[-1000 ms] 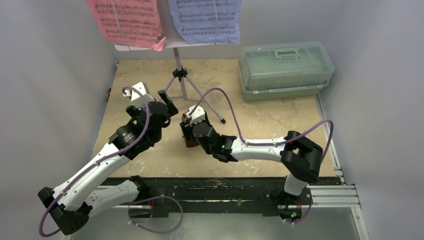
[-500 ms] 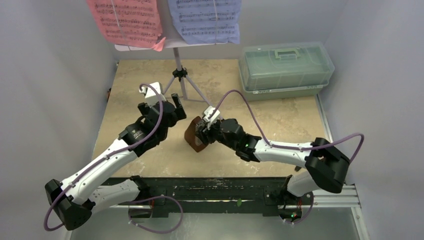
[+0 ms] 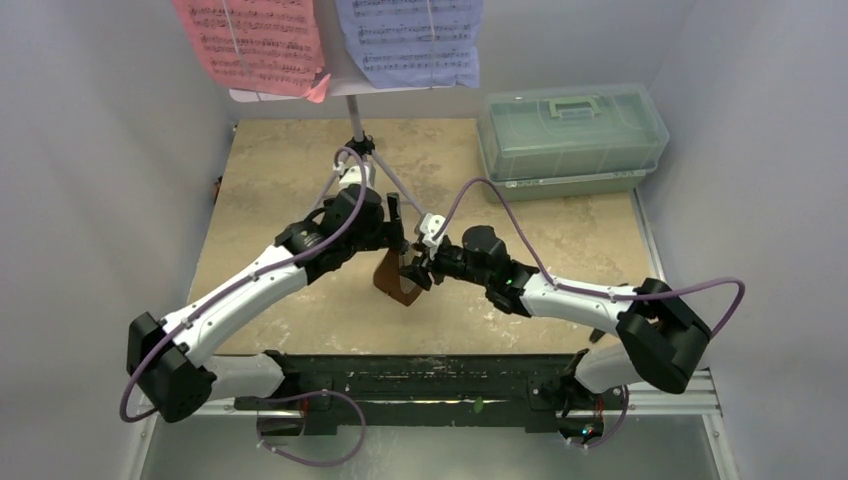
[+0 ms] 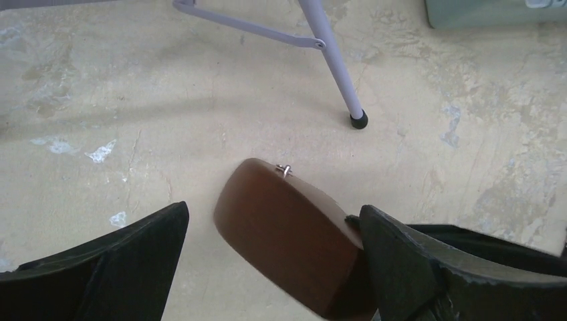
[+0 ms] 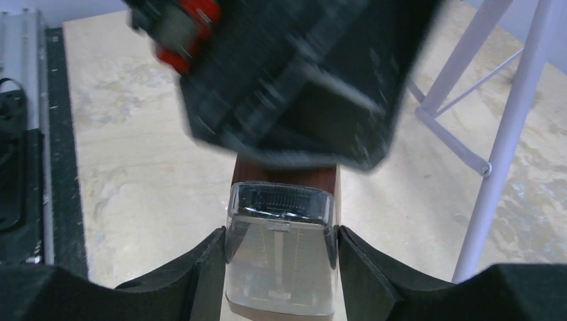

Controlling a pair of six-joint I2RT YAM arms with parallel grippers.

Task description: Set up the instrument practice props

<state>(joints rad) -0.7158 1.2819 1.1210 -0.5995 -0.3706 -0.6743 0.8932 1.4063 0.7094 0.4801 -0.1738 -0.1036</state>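
The brown metronome (image 3: 396, 281) is tilted over the middle of the table, its clear front (image 5: 281, 257) facing the right wrist camera. My right gripper (image 3: 414, 270) (image 5: 281, 235) is shut on its two sides. My left gripper (image 3: 397, 222) (image 4: 274, 212) hangs open just above it, and the metronome's brown back (image 4: 287, 234) sits between its wide-spread fingers (image 4: 140, 257). The lavender music stand (image 3: 358, 135) is at the back on tripod legs (image 4: 331, 53), carrying a pink sheet (image 3: 255, 40) and a pale-blue sheet (image 3: 410, 40).
A translucent green lidded box (image 3: 570, 130) stands at the back right. One stand leg ends in a black foot (image 4: 359, 120) close behind the metronome, and the legs (image 5: 508, 134) rise behind and to the left of my right gripper. Grey walls close in both sides.
My left arm has swung right and forward until its open fingers straddle the metronome. My right gripper has closed on the metronome and its arm has stretched out to the right.
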